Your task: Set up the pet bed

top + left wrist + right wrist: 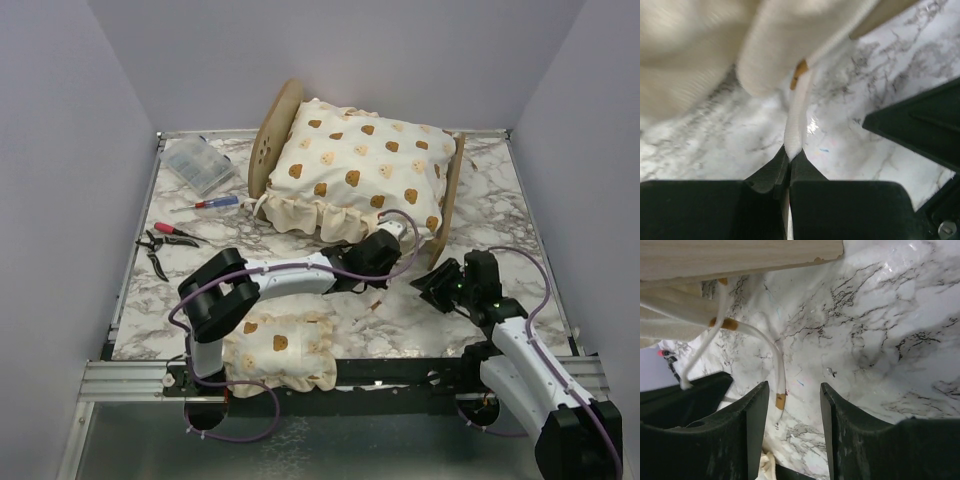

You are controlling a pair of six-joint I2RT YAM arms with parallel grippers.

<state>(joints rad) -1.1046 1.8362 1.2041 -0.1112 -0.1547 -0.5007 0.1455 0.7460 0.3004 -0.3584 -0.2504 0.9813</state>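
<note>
Pillow at near edge, left gripper pinching tie

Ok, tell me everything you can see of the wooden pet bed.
The pet bed is a light plywood frame at the far middle of the marble table. Its rounded headboard, on the left, has small cutout holes; the lower footboard stands on the right. A cream bear-print cushion lies across it and hides the base, its ruffle spilling over the near side. The left claw, just in front, is shut on a cream tie of that cushion, not on the wood.
</note>
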